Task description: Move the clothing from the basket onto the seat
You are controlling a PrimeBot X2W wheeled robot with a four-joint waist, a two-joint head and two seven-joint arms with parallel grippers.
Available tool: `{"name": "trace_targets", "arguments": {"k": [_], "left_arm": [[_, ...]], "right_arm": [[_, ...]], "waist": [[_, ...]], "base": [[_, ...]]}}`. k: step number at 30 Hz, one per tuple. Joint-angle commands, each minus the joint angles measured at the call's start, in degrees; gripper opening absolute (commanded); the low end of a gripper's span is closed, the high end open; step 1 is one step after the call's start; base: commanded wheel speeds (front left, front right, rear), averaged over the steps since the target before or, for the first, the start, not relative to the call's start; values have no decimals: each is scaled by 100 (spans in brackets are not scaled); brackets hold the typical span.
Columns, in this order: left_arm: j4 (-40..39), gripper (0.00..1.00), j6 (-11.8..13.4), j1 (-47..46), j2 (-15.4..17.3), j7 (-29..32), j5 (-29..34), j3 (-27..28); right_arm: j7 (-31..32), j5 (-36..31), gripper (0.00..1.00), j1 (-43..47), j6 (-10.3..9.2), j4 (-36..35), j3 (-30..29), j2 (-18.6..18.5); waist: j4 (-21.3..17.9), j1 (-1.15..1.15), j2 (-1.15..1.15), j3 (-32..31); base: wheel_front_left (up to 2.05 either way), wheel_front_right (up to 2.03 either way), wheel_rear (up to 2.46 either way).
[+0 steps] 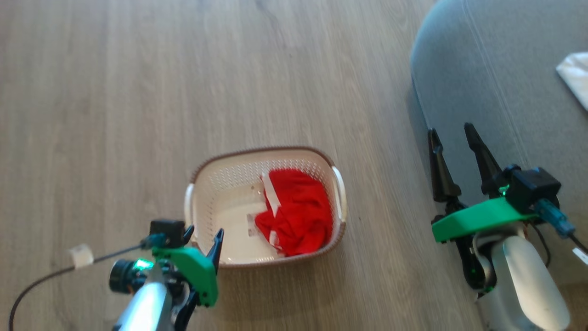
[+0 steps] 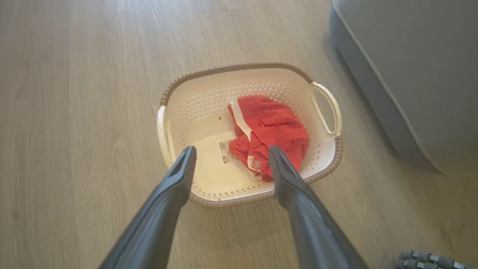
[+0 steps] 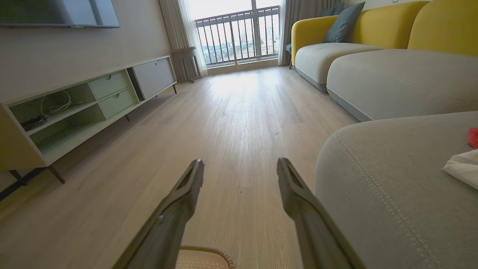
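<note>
A bright red fabric garment [image 1: 296,209] is half-hiding the label [image 2: 226,151] in the cream perforated plastic basket [image 1: 229,184]. Left gripper [image 1: 204,234] and right gripper [image 1: 450,131] are gaping empty; white cloth [image 1: 574,73] on the grey upholstered seat [image 1: 482,69] is running off-frame.

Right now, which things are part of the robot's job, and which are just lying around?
For the job: red clothes in the basket; grey seat; white cloth lying on it; open left claw by the basket; open right claw near the seat.

Just lying around: TV cabinet; far yellow sofa; blue cushion.
</note>
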Motion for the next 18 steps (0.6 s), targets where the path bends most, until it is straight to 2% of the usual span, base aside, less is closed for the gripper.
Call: {"name": "trace_targets", "arguments": {"k": [1, 8, 18], "left_arm": [[34, 100, -7, -323, 41, 73, 81, 43], [584, 100, -33, -1180, 110, 498, 354, -408], [1270, 100, -47, -2228, 138, 1261, 480, -766]], "right_arm": [[-37, 44, 100, -246, -1, -216, 166, 53], [-37, 239, 100, -557, -1, -318, 310, 74], [-37, 682, 100, -1020, -1, -574, 598, 77]], "waist": [[-297, -1, 0, 393], [-721, -1, 0, 1192], [-1345, -1, 0, 2291]], "base": [[0, 0, 0], [0, 0, 0], [0, 0, 0]]}}
